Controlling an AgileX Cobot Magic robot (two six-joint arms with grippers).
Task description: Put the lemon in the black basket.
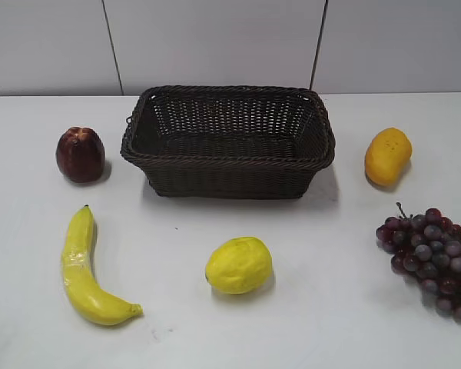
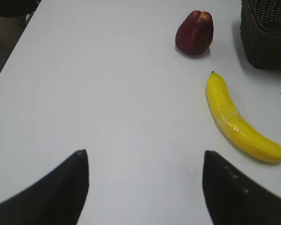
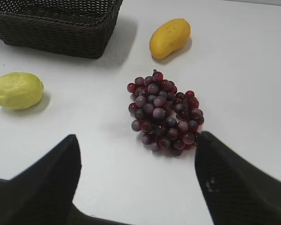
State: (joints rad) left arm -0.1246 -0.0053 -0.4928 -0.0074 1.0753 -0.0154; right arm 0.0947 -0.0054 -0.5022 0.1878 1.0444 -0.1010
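Note:
The lemon [image 1: 239, 265] is bright yellow and lies on the white table in front of the black basket [image 1: 228, 163], apart from it. It also shows at the left of the right wrist view [image 3: 16, 90]. The basket is dark woven wicker and looks empty; its corner shows in the left wrist view [image 2: 267, 42] and the right wrist view [image 3: 61, 33]. My left gripper [image 2: 145, 157] is open and empty over bare table, left of the banana. My right gripper [image 3: 136, 140] is open and empty, just short of the grapes. Neither gripper shows in the exterior view.
A banana [image 1: 84, 269] lies front left. A dark red apple-like fruit [image 1: 81, 154] stands left of the basket. An orange-yellow mango [image 1: 387, 156] lies right of the basket. Purple grapes [image 1: 434, 257] lie at the right edge.

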